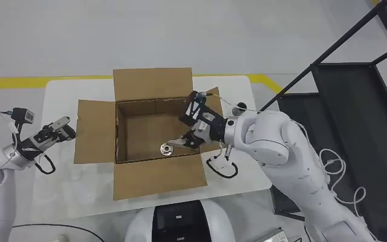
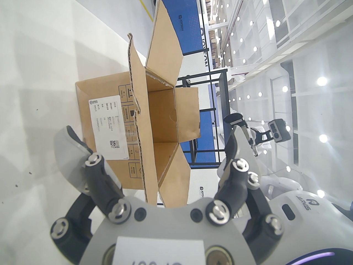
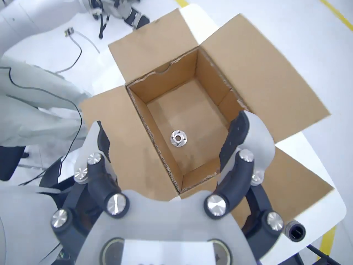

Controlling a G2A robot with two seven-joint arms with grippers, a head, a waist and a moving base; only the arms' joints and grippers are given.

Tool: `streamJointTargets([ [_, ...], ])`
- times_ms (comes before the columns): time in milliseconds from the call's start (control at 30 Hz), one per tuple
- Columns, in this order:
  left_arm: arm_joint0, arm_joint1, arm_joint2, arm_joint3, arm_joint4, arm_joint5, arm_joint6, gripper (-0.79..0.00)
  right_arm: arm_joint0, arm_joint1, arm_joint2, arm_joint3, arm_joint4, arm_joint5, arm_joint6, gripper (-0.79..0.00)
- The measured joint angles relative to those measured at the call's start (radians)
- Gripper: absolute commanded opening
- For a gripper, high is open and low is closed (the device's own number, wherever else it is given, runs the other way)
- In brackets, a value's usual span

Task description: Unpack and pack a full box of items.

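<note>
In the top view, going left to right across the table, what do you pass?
left claw → left box flap → metal disc on the box floor → right claw → black steps

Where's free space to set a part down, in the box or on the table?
Box floor is bare all round the lone metal disc. Table is free along its near edge by the near flap. Crowded: the box's right side, under the right gripper.
</note>
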Motion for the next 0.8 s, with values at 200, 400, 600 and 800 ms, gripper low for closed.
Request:
streamJointTargets([
  [200,0.0,0.0,0.0,0.0,0.0,0.0,0.0,0.0,-0.268,0.03,0.284,-0.047,-0.063,-0.005,-0.131,0.0],
  [400,0.0,0.0,0.0,0.0,0.0,0.0,0.0,0.0,-0.525,0.032,0.455,-0.049,-0.084,-0.072,-0.366,0.0],
  [600,0.0,0.0,0.0,0.0,0.0,0.0,0.0,0.0,-0.724,0.028,0.538,-0.033,-0.065,-0.166,-0.57,0.0],
  [800,0.0,0.0,0.0,0.0,0.0,0.0,0.0,0.0,-0.717,0.028,0.536,-0.033,-0.065,-0.164,-0.563,0.0],
])
